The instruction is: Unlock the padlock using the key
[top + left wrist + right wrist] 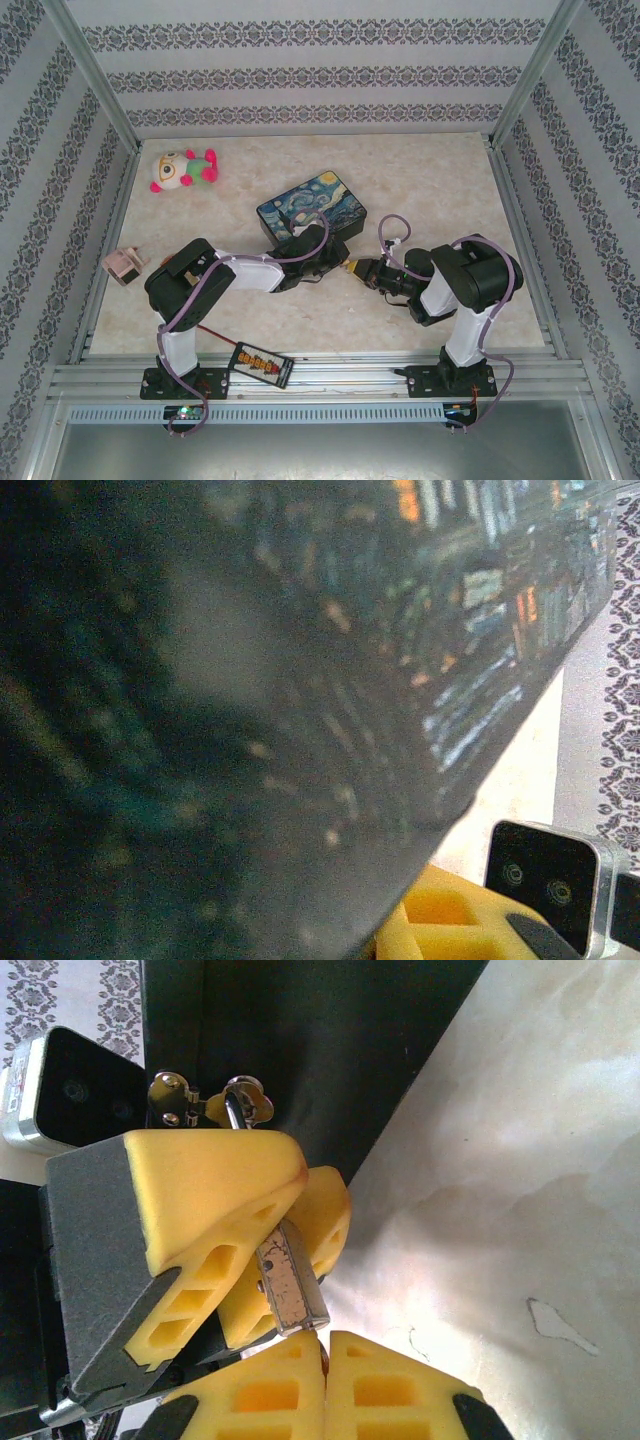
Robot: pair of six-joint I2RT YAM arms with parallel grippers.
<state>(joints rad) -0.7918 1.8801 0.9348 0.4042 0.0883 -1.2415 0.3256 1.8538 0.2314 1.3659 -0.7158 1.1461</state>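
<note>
Beige, marble-patterned table, smooth and matt. Items counted, left to right.

1 plush toy, soft, in white, pink and green, at the far left corner.

1 small pinkish-beige block at the left edge; its make cannot be told.

1 flat black handset with orange buttons, lying on the metal rail at the near edge, beside the left arm's base.

1 rectangular tin box, dark blue with yellow swirls, glossy, with rounded corners, near the table's centre. Its dark side wall carries 1 bright metal hasp.

1 padlock, at the near side of the box, just below that hasp. It is small, metal-bodied and flat-sided, with a scuffed face. 1 thin silvery loop shows at the hasp; whether it is the shackle cannot be confirmed.

2 arms, black and white. The left gripper is clenched on the padlock, the body squeezed between 2 yellow foam pads with moulded rectangular hollows. The right gripper sits just beside the padlock's end, its 2 yellow fingers pressed flat together. Whether anything is pinched between them cannot be told.
</note>
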